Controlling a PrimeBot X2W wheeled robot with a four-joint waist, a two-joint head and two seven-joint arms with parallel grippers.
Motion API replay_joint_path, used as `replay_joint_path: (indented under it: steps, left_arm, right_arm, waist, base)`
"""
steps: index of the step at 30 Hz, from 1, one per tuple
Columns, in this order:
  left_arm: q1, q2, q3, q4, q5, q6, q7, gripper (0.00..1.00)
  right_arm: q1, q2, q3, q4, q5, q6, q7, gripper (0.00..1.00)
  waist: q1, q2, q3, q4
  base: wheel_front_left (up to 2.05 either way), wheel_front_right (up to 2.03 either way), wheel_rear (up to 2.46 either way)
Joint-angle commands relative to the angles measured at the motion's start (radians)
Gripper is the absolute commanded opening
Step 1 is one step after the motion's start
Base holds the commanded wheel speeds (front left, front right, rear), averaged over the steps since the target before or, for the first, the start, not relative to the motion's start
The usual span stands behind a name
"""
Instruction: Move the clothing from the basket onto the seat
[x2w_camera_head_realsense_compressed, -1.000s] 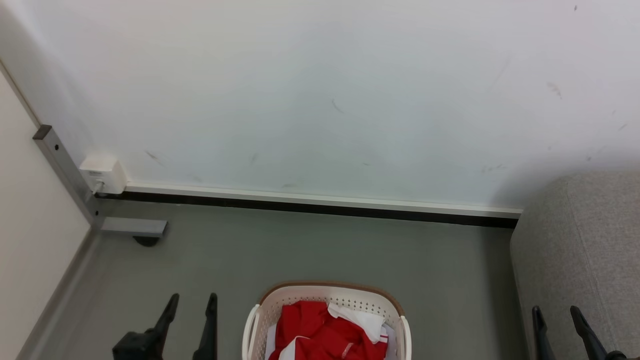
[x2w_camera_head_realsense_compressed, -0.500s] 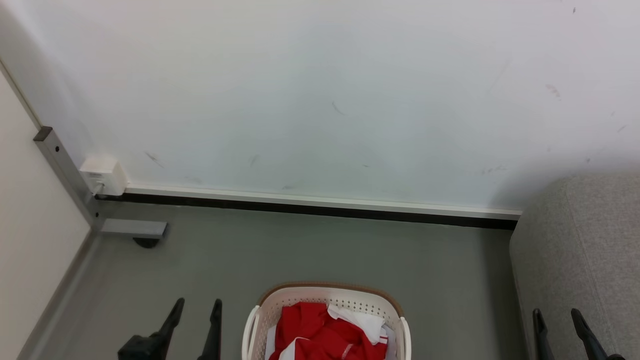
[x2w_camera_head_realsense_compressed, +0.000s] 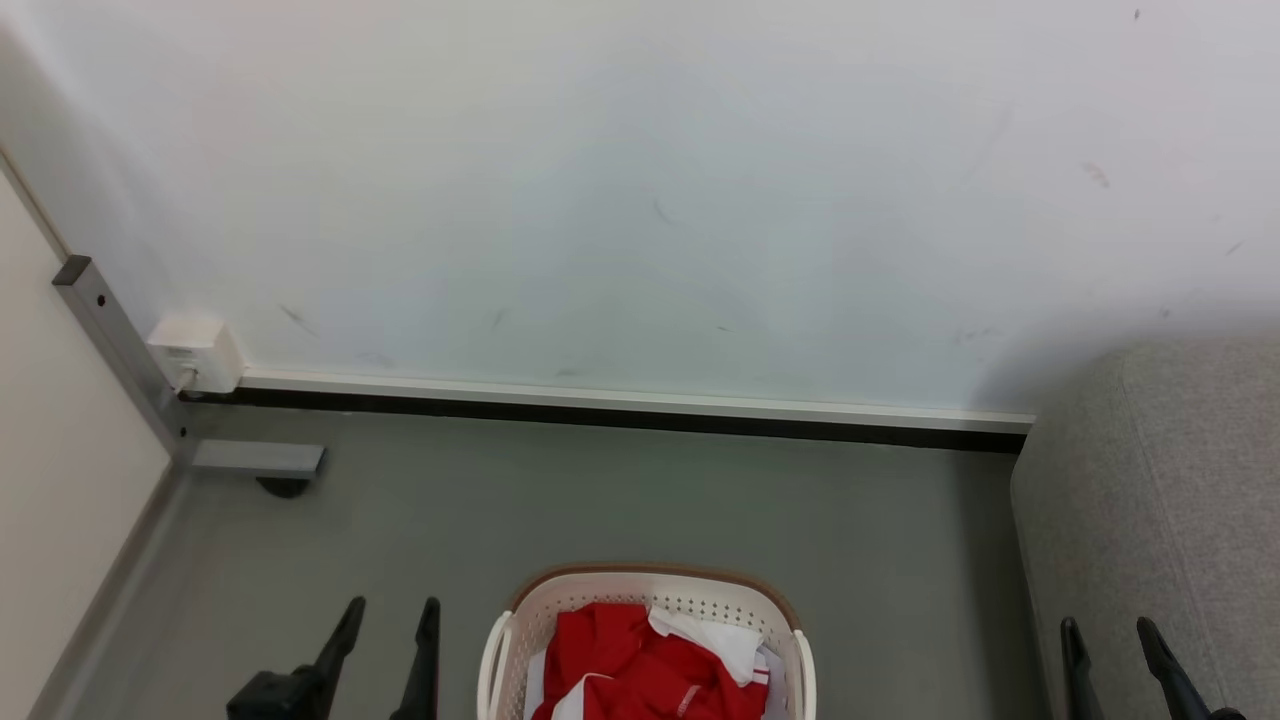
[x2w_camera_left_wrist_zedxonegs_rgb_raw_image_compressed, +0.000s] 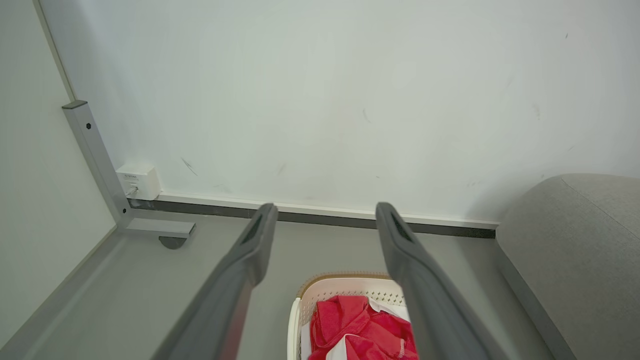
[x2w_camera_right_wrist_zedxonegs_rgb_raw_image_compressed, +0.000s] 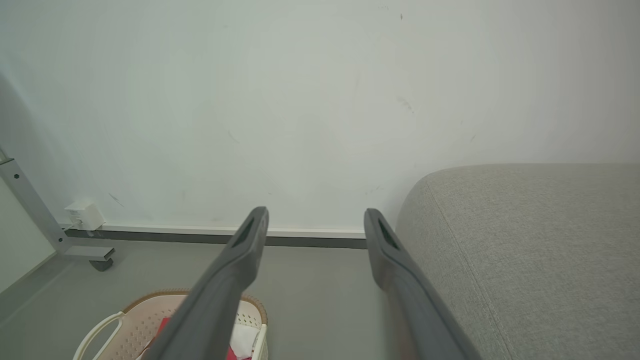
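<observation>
– Along the back, what takes up most of the view?

– A pale wall (x2w_camera_head_realsense_compressed: 640, 180) with a few faint scuffs, and below it a plain grey floor (x2w_camera_head_realsense_compressed: 640, 500). A white baseboard (x2w_camera_head_realsense_compressed: 640, 405) with a dark band under it runs where the two meet.

– And the sofa?

– That sofa (x2w_camera_head_realsense_compressed: 1150, 480) is at the right. It is light grey and coarsely woven, its rounded end is close to the wall, and a seam runs down it.

– Where is the clothing?

– All of the clothing (x2w_camera_head_realsense_compressed: 620, 660) that I can see is in the basket (x2w_camera_head_realsense_compressed: 645, 575), a crumpled red heap with a white piece folded over its right side. The basket stands on the floor at the bottom middle, apart from the sofa. It is cream with perforated walls, a brown rim and a white handle on each side.

– How do the end effectors stand?

– The left end effector (x2w_camera_head_realsense_compressed: 392, 606) is just left of the basket, not touching it. Its two dark fingers are spread wide and grip nothing. The right end effector (x2w_camera_head_realsense_compressed: 1106, 625) is well off to the right, by the sofa's near edge. It is just as wide and also empty. The basket lies between the two.

– Anything smaller?

– A grey metal post (x2w_camera_head_realsense_compressed: 110, 340) rises at the left corner, with a flat foot (x2w_camera_head_realsense_compressed: 258, 458) on the floor. A small white box (x2w_camera_head_realsense_compressed: 195, 352) sits on the wall just beside it.
</observation>
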Motion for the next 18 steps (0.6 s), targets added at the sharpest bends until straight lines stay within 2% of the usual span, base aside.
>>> replay_joint_path:
  steps: [1,10,18]
  left_arm:
    - [0.004,0.005,0.004,-0.004,-0.010,0.000,-0.001,1.00]
    - [-0.044,0.005,-0.026,0.016,-0.037,0.006,-0.001,1.00]
    - [-0.189,0.005,-0.121,0.184,-0.058,0.013,-0.001,1.00]
  right_arm:
    - [0.000,-0.004,0.002,0.003,0.001,-0.002,0.000,1.00]
    - [-0.029,-0.018,0.021,-0.009,0.006,-0.002,0.000,1.00]
    - [-0.099,-0.027,0.063,-0.041,0.011,-0.002,0.000,1.00]
  waist:
    - [0.0000,0.0000,0.002,-0.005]
    - [0.0000,0.0000,0.034,-0.052]
    - [0.0000,0.0000,0.153,-0.137]
  base:
    - [0.00,0.00,0.00]
    - [0.00,0.00,0.00]
    - [0.00,0.00,0.00]
